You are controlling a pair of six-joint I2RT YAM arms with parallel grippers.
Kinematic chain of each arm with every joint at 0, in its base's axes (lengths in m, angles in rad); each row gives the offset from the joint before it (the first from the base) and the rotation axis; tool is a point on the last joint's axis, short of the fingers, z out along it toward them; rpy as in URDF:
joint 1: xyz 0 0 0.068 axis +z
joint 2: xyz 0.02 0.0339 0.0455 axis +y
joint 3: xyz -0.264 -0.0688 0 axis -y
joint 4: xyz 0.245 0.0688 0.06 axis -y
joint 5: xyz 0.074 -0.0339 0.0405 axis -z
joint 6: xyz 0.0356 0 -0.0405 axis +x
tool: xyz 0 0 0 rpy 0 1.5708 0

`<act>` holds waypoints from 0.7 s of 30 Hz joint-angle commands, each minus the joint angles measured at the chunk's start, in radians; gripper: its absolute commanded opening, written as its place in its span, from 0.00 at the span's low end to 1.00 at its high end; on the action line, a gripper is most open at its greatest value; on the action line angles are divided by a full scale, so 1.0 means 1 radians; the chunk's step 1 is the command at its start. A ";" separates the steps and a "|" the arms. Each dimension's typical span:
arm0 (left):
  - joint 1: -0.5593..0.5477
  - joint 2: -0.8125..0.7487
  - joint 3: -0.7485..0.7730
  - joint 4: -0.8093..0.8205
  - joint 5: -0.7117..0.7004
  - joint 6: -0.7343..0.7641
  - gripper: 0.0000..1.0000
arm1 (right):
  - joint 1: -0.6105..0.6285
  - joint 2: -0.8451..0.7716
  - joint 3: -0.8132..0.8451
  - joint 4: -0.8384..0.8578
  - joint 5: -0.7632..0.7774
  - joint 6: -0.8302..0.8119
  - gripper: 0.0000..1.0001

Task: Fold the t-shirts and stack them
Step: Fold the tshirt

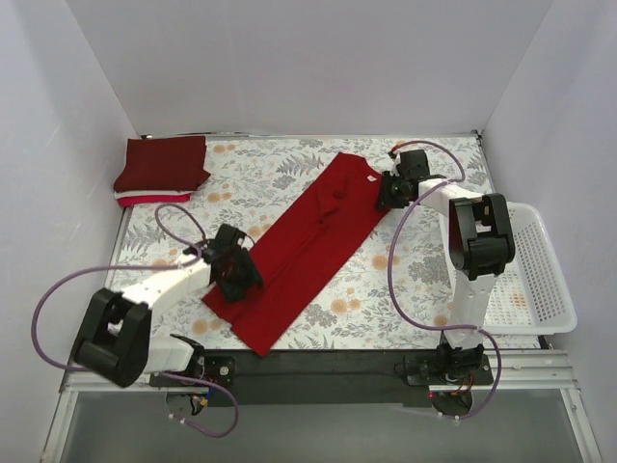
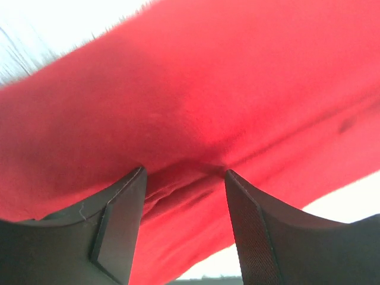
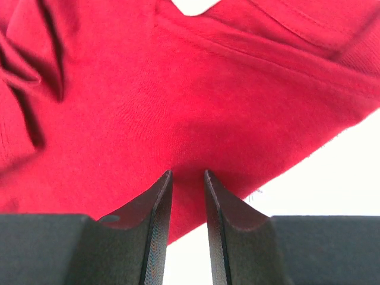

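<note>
- I see the table (image 1: 415, 280) wearing a floral print.
- A bright red t-shirt (image 1: 308, 246) lies diagonally across its middle, a long strip.
- A folded stack (image 1: 162, 169), maroon on top, sits far-left.

The red t-shirt (image 1: 308, 246) is soft matt cloth; the basket (image 1: 540, 280) glossy white plastic lattice.

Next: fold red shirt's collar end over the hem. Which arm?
Right, probably: the right gripper sits at the collar end of the red t-shirt; the left gripper is short of the hem end, half open.
</note>
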 commanded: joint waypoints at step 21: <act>-0.380 0.077 0.404 -0.075 -0.297 0.034 0.56 | 0.087 -0.030 0.141 0.002 -0.285 0.057 0.36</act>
